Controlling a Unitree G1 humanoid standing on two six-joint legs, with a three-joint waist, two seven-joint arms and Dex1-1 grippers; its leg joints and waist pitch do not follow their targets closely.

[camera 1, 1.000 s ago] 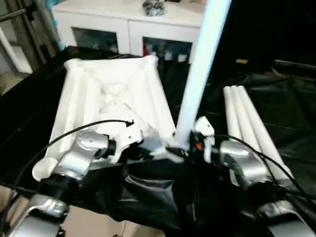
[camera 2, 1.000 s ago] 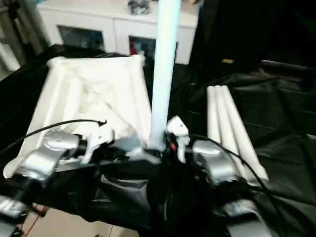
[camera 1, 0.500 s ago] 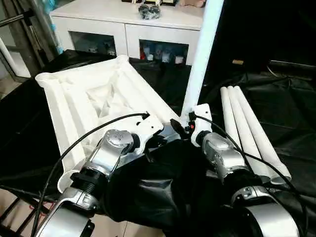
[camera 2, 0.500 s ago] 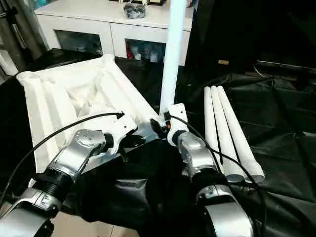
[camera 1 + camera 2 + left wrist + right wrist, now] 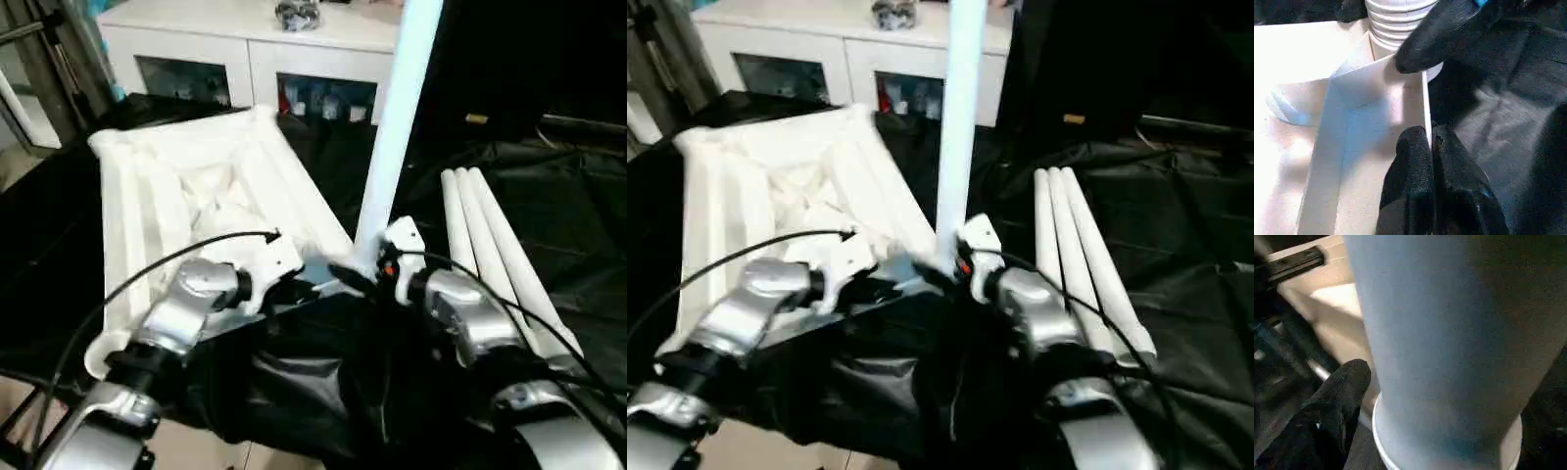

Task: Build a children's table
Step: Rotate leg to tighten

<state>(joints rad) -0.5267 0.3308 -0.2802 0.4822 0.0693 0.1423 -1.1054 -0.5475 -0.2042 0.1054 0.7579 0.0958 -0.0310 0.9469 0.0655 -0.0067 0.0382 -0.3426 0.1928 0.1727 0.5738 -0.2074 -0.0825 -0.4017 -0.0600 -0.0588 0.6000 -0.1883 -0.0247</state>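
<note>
Left eye view: the table top (image 5: 186, 196) lies ribbed side up on the black-draped surface (image 5: 578, 225), left of centre. One leg (image 5: 392, 137) stands upright in the near right corner socket (image 5: 1396, 29), its upper end cut off by the frame. Three spare legs (image 5: 490, 245) lie side by side to the right, with open cloth beyond. The left pincer (image 5: 1431, 147) is clenched on the top's near rim. The right pincer (image 5: 367, 277) sits at the leg's base; its grip cannot be made out. A white cabinet (image 5: 245, 49) stands far behind. No writing is readable.
</note>
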